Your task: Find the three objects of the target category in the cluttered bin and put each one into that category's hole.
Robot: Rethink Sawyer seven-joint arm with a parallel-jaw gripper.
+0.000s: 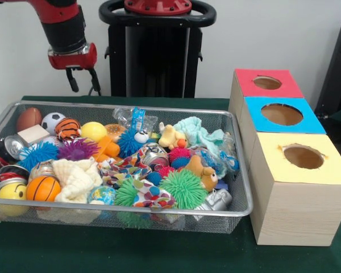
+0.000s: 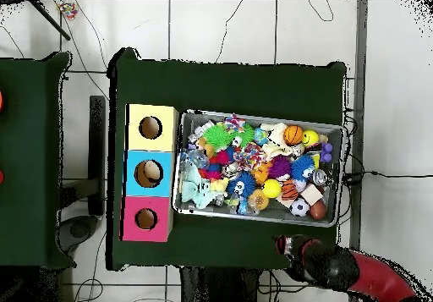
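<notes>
Toys (image 1: 119,165) fill the bin (image 1: 238,211); the hand (image 1: 83,79), fingers apart and empty, hangs behind it, so sorting looks unstarted.

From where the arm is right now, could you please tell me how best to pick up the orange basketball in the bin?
Probably straight from above, closing across the widest part of the orange basketball: it is round, sits atop the clutter near the bin front wall, and its crown is exposed.

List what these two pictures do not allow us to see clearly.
- Box interiors: the holes of the red box, blue box and yellow box show only part of the inside.
- Bin bottom layer: buried under toys, both views.
- Gripper: overhead, too small to read.
</notes>
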